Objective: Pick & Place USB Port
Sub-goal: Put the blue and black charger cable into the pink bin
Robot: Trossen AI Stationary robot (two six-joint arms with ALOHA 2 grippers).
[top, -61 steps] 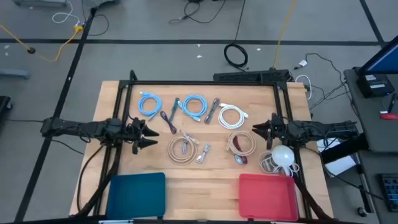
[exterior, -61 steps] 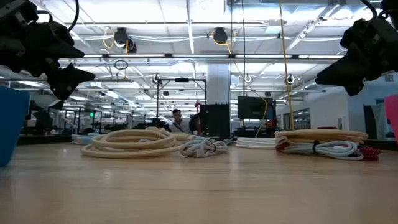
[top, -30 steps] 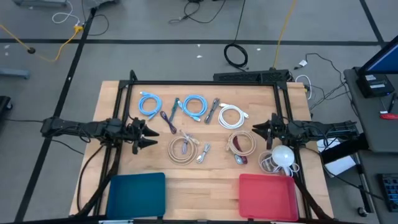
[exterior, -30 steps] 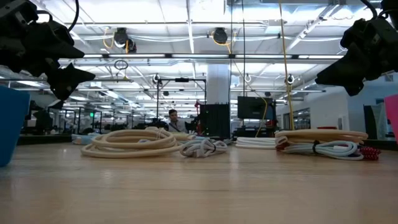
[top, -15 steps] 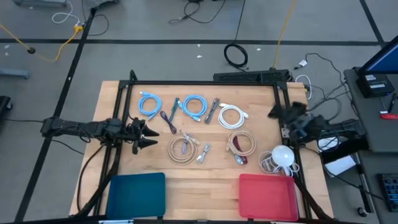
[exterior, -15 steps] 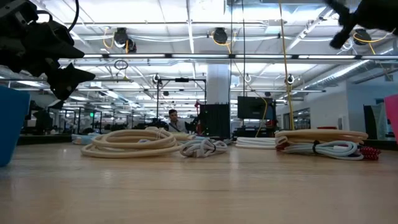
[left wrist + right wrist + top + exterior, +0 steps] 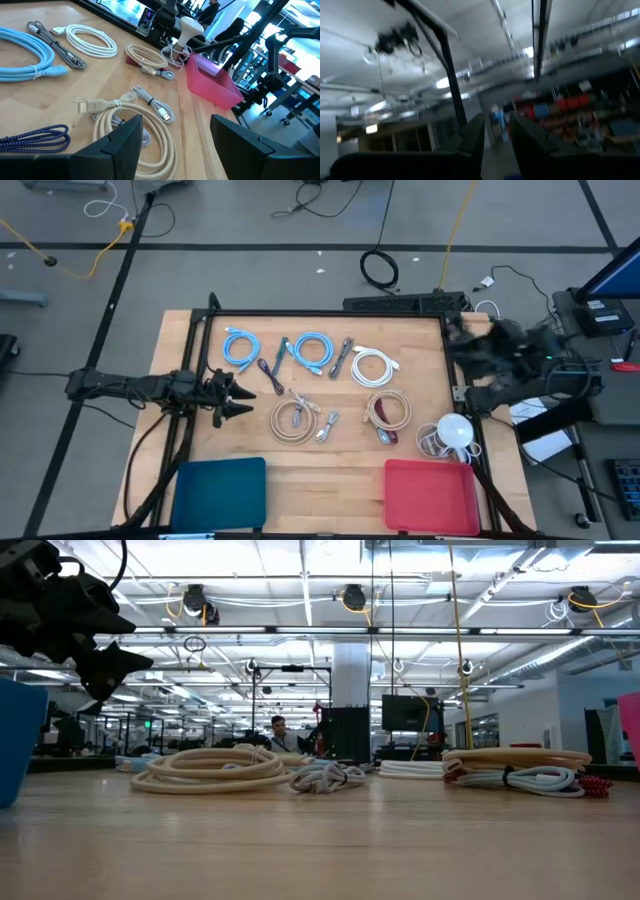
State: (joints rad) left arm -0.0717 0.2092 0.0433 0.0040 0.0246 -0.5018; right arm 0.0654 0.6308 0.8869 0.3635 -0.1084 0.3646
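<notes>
Several coiled USB cables lie flat on the wooden table: two blue ones (image 7: 241, 347) (image 7: 313, 350), a white one (image 7: 372, 367), two beige ones (image 7: 292, 420) (image 7: 389, 410) and a grey one (image 7: 155, 105) with a bare plug. My left gripper (image 7: 243, 395) hovers open at the table's left side, level, pointing at the beige coil (image 7: 130, 135), with nothing between its fingers. My right gripper (image 7: 458, 338) is raised high over the table's far right corner, blurred. In its wrist view the gripper (image 7: 497, 132) points up at the ceiling, its fingers a narrow gap apart and empty.
A blue bin (image 7: 220, 492) stands at the near left and a red bin (image 7: 430, 492) at the near right. A white round-headed object (image 7: 455, 430) sits on a white cable by the right edge. A black frame (image 7: 210, 315) borders the table. A person (image 7: 278, 732) sits far behind.
My right gripper has swung quickly up from beside the table's right edge and toward the far edge, tipping from about level to pointing upward. It has left the low view. The cables lie as before.
</notes>
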